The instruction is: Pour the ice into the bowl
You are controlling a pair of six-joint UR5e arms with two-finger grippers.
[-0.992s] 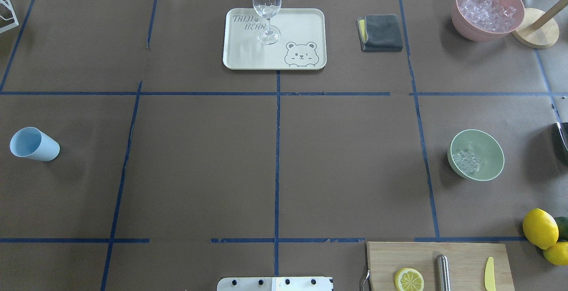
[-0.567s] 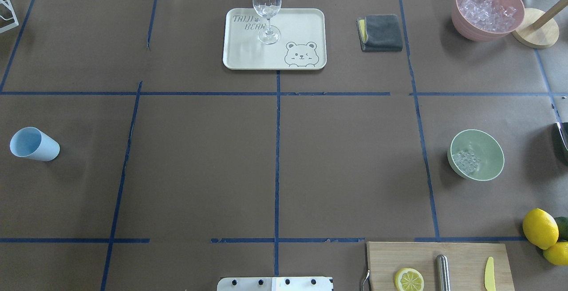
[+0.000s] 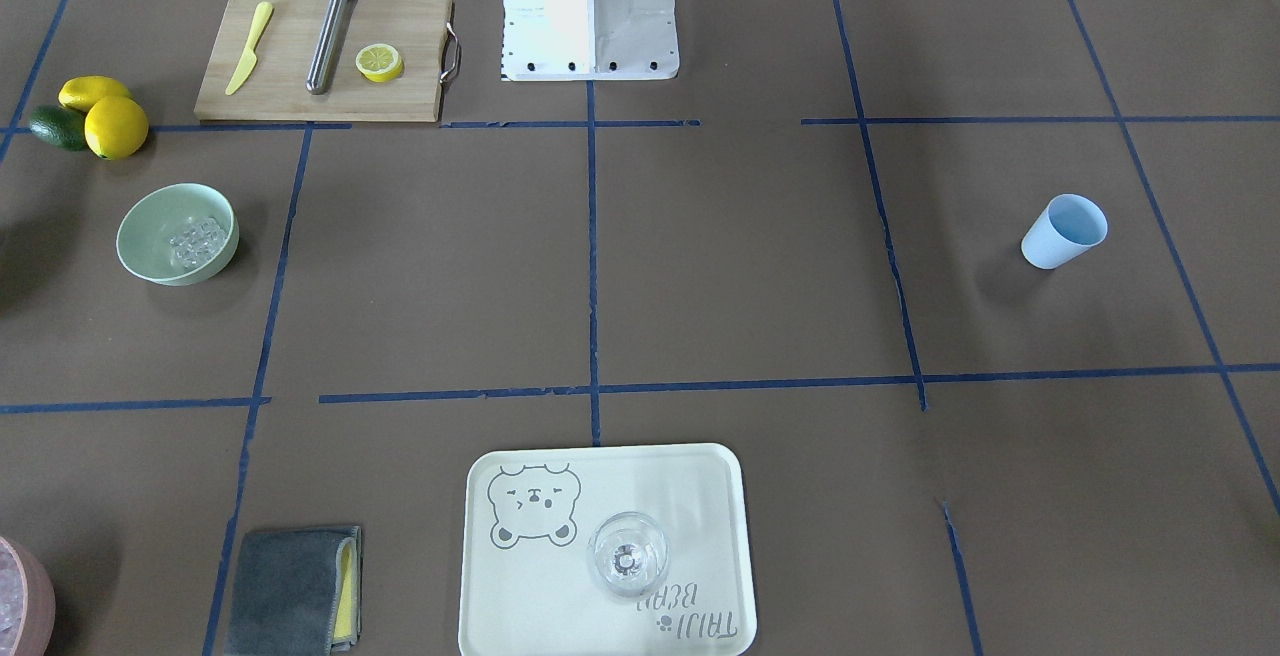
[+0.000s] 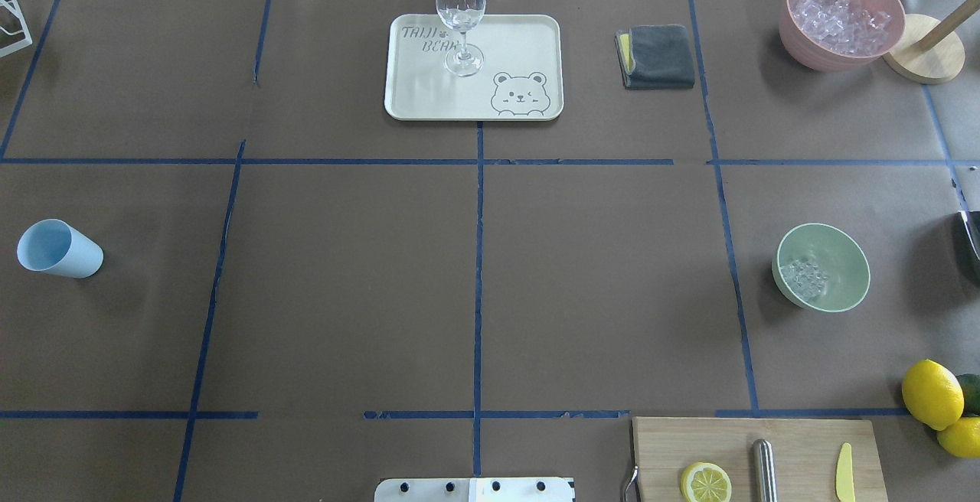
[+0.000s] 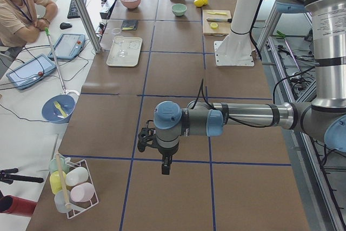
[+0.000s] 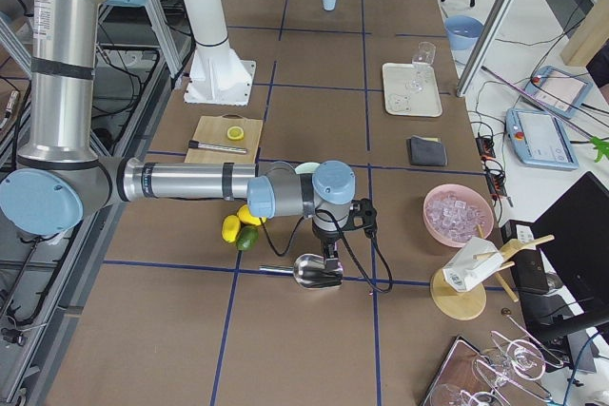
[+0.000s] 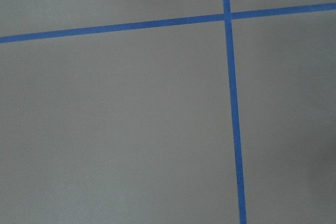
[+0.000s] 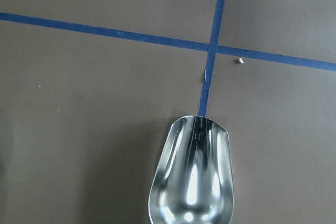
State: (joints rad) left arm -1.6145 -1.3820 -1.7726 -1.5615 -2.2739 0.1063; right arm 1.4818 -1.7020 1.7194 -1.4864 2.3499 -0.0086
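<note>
**Ice (image 4: 802,278) sits in the mint-green bowl (image 4: 846,253); both jaw openings unreadable**

The right gripper (image 6: 331,256) hangs directly over a metal scoop (image 8: 191,182); its jaws do not hold the scoop, but whether they are apart cannot be told. The left gripper (image 5: 166,167), above bare brown paper, is equally unclear. The small clear cubes cluster low against one inner wall. The round bowl stands upright, mouth up, on the robot's right near the lemons (image 4: 932,393).

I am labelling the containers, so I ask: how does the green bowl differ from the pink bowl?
The green bowl looks smaller than the pink bowl. The green bowl holds a little ice; the pink bowl is nearly full of cubes. Both are round and upright.
</note>
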